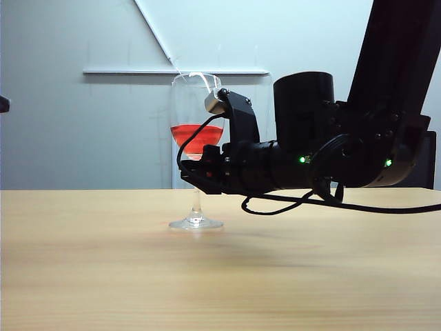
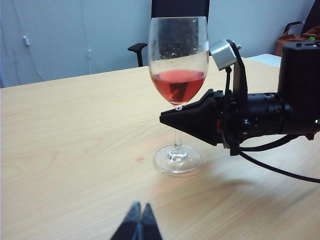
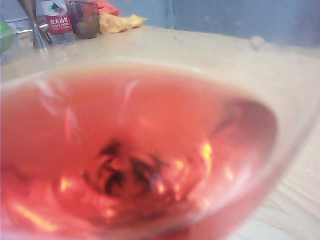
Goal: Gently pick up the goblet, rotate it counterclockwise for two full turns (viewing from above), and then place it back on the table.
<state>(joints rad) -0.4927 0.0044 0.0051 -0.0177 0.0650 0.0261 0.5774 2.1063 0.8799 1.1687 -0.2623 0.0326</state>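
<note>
The goblet (image 1: 196,103) stands upright on the table (image 1: 103,276), its round foot flat on the wood and red liquid low in the bowl. My right gripper (image 1: 193,169) reaches in level from the right and is shut on the thin stem just under the bowl. The left wrist view shows the same grip: the goblet (image 2: 178,55), with the right gripper (image 2: 170,119) at its stem. In the right wrist view the red-filled bowl of the goblet (image 3: 135,150) fills the picture and hides the jaws. My left gripper (image 2: 139,207) is shut and empty, well short of the glass.
A black cable (image 1: 386,205) hangs under the right arm, just above the table. A small red spot (image 2: 141,159) lies beside the goblet's foot. A water bottle (image 3: 57,20), a dark cup (image 3: 85,19) and a yellow cloth (image 3: 120,21) sit at the far table edge. A chair (image 2: 137,50) stands behind.
</note>
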